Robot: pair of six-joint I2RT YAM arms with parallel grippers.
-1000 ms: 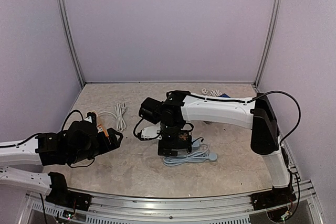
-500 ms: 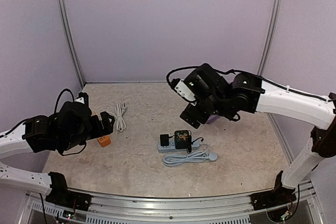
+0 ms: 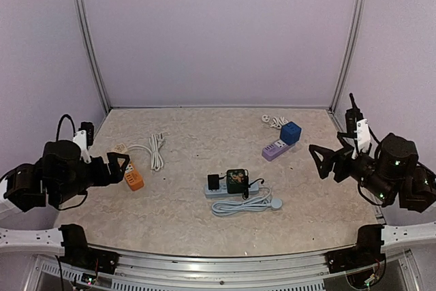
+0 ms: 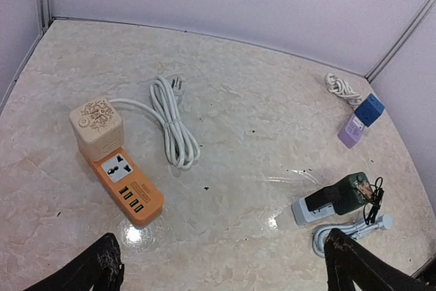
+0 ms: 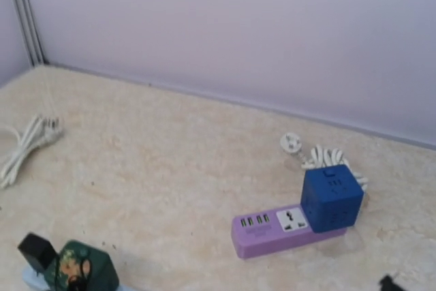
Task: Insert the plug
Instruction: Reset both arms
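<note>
Looking down from the top view: can spot the left gripper (image 3: 124, 167) at the lower left of the frame, jaws spread wide, gripping nothing, hanging close to an orange power strip (image 3: 133, 179) with a beige cube adapter (image 3: 120, 148) parked on its far end. Same deal over at the right edge with the right gripper (image 3: 319, 162): wide open, holding nothing, well apart from everything on the table (image 3: 184, 216). Now for the plug itself: find the black plug (image 3: 214, 182) near the middle of the frame, standing upright on a grey power strip (image 3: 225, 192), right beside a dark green adapter (image 3: 237, 180) on that same strip. Can't judge depth of seating from any view. Just below that strip, see a loosely coiled white cable (image 3: 245, 204). Up toward the upper right, got a purple power strip (image 3: 274, 150) carrying a blue cube (image 3: 291, 132), plus a small white cord bundle (image 3: 274, 120) behind it near the back wall. Left of centre, also spot a longer white cord (image 3: 157, 149) folded into a bundle, running toward the beige cube adapter.
</note>
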